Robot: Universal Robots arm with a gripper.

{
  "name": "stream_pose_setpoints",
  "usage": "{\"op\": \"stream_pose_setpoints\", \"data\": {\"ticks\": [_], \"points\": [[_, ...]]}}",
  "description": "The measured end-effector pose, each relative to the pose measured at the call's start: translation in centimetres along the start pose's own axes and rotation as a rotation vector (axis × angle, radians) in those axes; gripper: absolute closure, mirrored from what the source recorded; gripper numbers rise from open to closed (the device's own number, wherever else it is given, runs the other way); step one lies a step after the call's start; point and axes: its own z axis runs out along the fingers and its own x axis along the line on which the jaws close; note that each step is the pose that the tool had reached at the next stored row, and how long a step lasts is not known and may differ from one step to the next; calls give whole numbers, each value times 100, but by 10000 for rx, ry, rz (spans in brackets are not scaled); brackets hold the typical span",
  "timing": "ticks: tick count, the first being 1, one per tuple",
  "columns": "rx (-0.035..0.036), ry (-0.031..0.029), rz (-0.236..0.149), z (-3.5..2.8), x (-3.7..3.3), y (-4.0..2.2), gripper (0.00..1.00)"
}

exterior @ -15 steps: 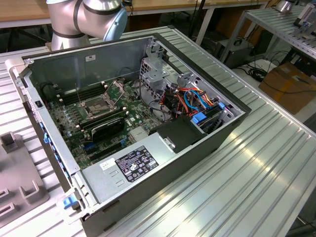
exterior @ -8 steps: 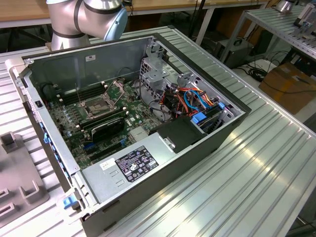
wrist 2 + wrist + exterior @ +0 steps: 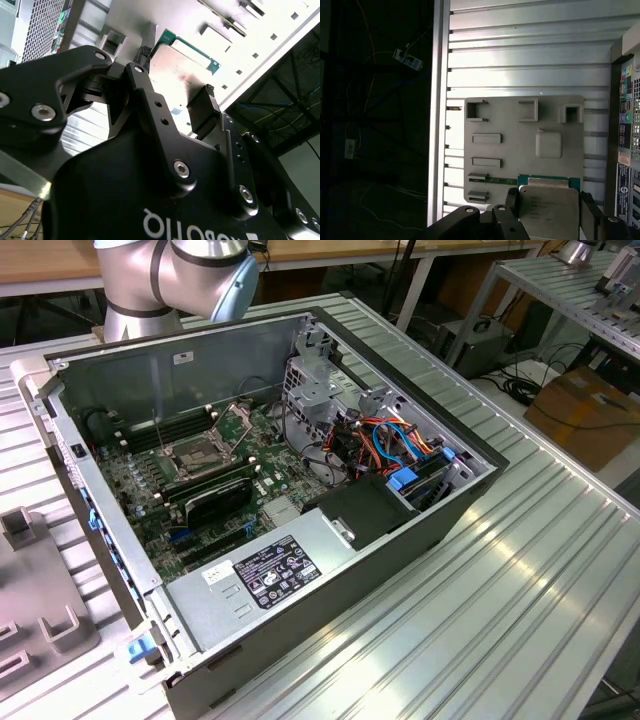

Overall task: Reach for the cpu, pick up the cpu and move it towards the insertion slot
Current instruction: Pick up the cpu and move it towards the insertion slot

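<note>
- Between the fingers of the gripper (image 3: 549, 212) sat the cpu (image 3: 549, 210), clamped by its edges, we judged, to keep it flat.
- Beneath the claw we saw the grey fixture plate (image 3: 510, 145); the insertion slot (image 3: 192, 452) lay well apart, inside the case (image 3: 420, 530).

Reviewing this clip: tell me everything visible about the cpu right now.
The cpu is a thin flat square chip with a pale silver-tan metal top and a green edge. In both wrist views it sits between the black fingers of the end effector, one on each side. Behind it lies a grey fixture plate with raised holders, on the ribbed metal table. Whether it is already lifted clear cannot be told.
</note>
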Motion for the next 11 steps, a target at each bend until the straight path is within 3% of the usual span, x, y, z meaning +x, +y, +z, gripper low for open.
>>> {"op": "stream_pose_setpoints", "data": {"ticks": [11], "points": [[0,0,0,-1,-139,-7,45]]}}
